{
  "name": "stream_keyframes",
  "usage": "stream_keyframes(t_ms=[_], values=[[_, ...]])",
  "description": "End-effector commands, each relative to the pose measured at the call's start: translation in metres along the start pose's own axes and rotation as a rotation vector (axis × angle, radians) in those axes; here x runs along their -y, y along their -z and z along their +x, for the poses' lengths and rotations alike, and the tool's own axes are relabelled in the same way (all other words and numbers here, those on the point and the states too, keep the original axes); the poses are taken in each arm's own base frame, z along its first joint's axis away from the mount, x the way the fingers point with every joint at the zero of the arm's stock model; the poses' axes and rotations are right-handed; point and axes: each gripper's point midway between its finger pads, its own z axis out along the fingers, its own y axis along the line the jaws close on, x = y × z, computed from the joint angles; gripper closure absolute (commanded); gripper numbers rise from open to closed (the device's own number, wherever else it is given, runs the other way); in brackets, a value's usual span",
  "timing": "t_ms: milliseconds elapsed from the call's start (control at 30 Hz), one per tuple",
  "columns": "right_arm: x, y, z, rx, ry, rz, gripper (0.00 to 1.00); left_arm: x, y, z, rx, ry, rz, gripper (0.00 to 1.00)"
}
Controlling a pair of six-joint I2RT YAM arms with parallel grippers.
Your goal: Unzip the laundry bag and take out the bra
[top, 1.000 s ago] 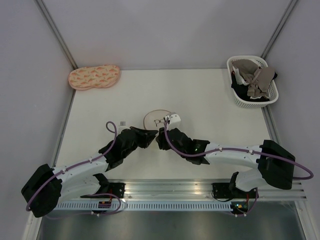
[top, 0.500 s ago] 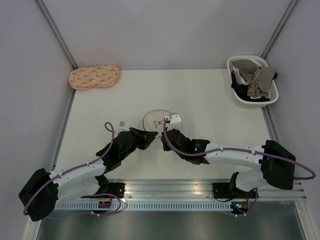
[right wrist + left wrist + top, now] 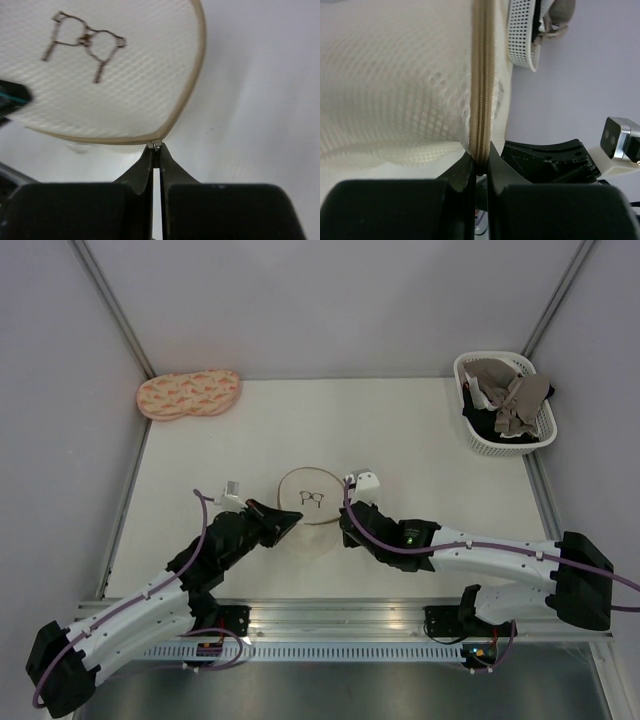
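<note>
Top external view: the laundry bag [image 3: 312,502] is held face up above the tabletop [image 3: 430,450], just ahead of the two arms. The little black eyeglasses drawing is on its cream mesh face and the tan zipper rim [image 3: 481,90] runs round the edge.

The left pincer [image 3: 480,167] is clenched on that rim at the bag's near-left side. In the left wrist view both fingers squeeze the tan tape, the mesh bulges off to one side, and the teeth look meshed together along the stretch you can see.

The right pincer [image 3: 156,151] is pinched tight on a tiny metal tab [image 3: 157,145] sitting right at the rim on the near-right side. Probably the zipper pull, but honestly it's too small to be sure. So both arms have hold of the bag from opposite sides, tips pointing in toward each other.

Further out, a pink-orange patterned pouch [image 3: 188,394] sits in the far left corner by the wall. A white basket [image 3: 478,440] with beige and black clothes [image 3: 515,400] heaped in it is over at the far right edge. Both are well apart from the bag.
</note>
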Motion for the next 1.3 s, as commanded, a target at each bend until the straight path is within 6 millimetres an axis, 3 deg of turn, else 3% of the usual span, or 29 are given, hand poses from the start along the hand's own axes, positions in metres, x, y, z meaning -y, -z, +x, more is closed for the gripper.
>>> stream_keyframes(t_ms=[0,167,533,733,767,800,833,900,967,1000,1100,1167,1267], values=[[0.072,0.009,0.020,-0.080,0.151,0.266,1.00,-0.022,0.006,-0.027,0.098,-0.200,-0.121,0.98],[0.096,0.017,0.030,-0.124,0.217,0.369,1.00,-0.022,0.009,-0.034,0.100,-0.283,-0.117,0.98],[0.121,0.023,0.018,-0.083,0.263,0.516,0.99,-0.011,0.001,-0.037,0.006,-0.412,-0.080,0.98],[0.110,0.016,0.019,-0.110,0.255,0.474,1.00,-0.004,-0.014,-0.052,-0.054,-0.517,-0.065,0.98],[0.104,0.015,0.028,-0.146,0.266,0.419,1.00,0.005,-0.019,-0.057,-0.048,-0.535,-0.052,0.96],[0.099,0.014,0.029,-0.148,0.259,0.384,1.00,0.005,-0.023,-0.063,-0.042,-0.545,-0.063,0.64],[0.088,0.014,0.024,-0.121,0.225,0.325,1.00,0.000,-0.031,-0.065,-0.053,-0.551,-0.084,0.48],[0.076,0.014,0.026,-0.124,0.205,0.238,1.00,0.025,-0.040,-0.072,-0.021,-0.574,-0.013,0.24],[0.067,0.017,0.022,-0.113,0.187,0.184,1.00,0.032,-0.045,-0.076,-0.009,-0.555,-0.009,0.20],[0.057,0.018,0.022,-0.118,0.181,0.128,0.99,0.045,-0.045,-0.080,0.011,-0.539,0.005,0.01],[0.037,0.016,0.022,-0.123,0.173,0.026,0.99,0.072,-0.033,-0.084,0.042,-0.509,0.046,0.00],[0.023,0.015,0.031,-0.161,0.182,-0.057,0.99,0.087,-0.017,-0.076,0.027,-0.455,0.090,0.00],[-0.003,0.011,0.037,-0.181,0.172,-0.183,1.00,0.074,-0.002,-0.044,-0.089,-0.352,0.078,0.01]])
